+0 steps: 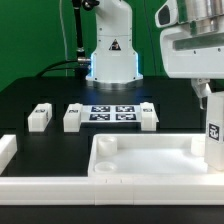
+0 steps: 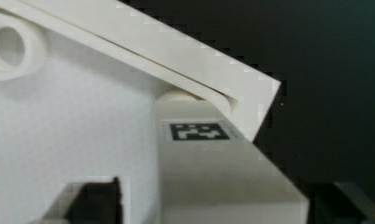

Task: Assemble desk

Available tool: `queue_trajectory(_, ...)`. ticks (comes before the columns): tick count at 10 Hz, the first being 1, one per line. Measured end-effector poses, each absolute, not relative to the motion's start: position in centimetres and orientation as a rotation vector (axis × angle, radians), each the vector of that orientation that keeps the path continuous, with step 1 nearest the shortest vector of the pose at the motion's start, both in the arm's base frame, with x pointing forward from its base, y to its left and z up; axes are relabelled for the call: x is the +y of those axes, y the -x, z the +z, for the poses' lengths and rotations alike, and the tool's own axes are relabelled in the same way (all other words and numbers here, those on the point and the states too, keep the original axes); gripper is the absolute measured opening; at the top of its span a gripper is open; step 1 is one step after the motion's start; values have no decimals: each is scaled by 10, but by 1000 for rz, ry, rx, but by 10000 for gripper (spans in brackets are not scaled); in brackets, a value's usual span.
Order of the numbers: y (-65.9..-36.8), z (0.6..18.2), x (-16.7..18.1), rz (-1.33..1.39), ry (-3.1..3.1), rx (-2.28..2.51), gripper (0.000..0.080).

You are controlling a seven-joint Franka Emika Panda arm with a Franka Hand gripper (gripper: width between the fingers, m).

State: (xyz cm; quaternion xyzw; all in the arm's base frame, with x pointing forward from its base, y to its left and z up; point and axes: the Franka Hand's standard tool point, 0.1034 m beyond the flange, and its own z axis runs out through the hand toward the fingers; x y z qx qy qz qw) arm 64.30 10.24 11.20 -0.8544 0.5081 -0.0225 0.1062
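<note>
Wrist view, desk top [image 2: 77, 150] corner, square tag [image 2: 202, 131]

White rimmed desk top [image 1: 150, 165] flat, three tagged legs [image 1: 73, 117] beyond, fourth leg [image 1: 214, 130] upright at its edge

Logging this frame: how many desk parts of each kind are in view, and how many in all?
Top: 1
Legs: 4, three loose behind the top and one upright at the exterior view's right
Total: 5
</note>
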Motion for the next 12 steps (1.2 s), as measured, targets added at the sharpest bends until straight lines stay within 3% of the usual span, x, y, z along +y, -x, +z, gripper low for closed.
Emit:
queue_trajectory(1, -641, 112, 106, -84, 2661, 1270, 609)
queue_trajectory(2, -641, 113, 110, -119, 2809, 974, 637)
queue_trajectory(6, -639, 111, 115, -160, 2968, 416, 648)
queue_trajectory(9, -640, 115, 108, -114, 3035, -434, 648)
queue_trajectory(12, -639, 114, 105, -127, 3037, -425, 636)
